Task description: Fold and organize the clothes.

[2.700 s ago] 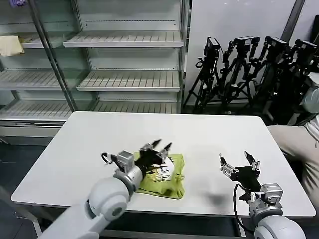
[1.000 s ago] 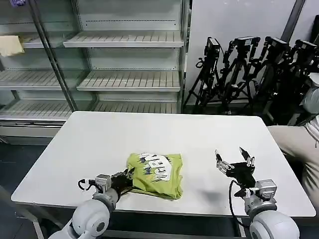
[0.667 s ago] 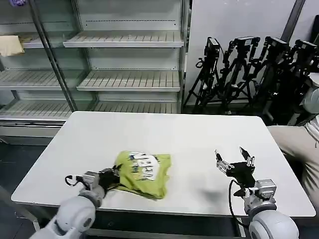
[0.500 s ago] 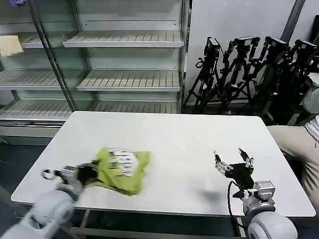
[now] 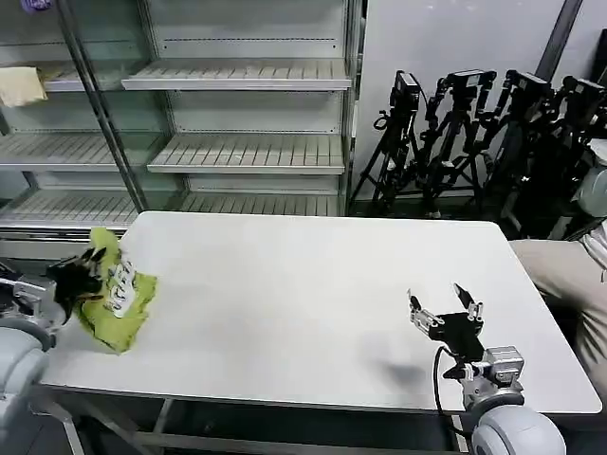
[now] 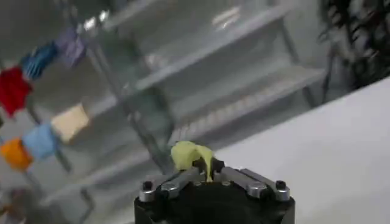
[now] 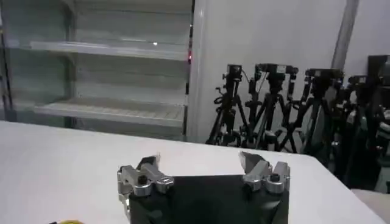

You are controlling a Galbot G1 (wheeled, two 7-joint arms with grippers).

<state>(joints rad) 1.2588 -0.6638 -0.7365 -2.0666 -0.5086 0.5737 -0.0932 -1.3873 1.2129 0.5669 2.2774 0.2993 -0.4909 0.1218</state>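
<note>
One folded shirt (image 5: 114,301) hangs bunched at desk (image 5: 313,303) 9 o'clock edge, left pincer (image 5: 81,277) clamped on it. Right pincer (image 5: 444,311) open, idle, 4 o'clock. Keep grip firm, lift clear, avoid unfolding.

Soft, crumpled lime-green cloth shirt (image 5: 114,299) with white print, pinched in black matt left tool (image 5: 78,277); beneath it, smooth matt white table (image 5: 313,303); right tool (image 5: 444,311) bare metal fingers.
</note>
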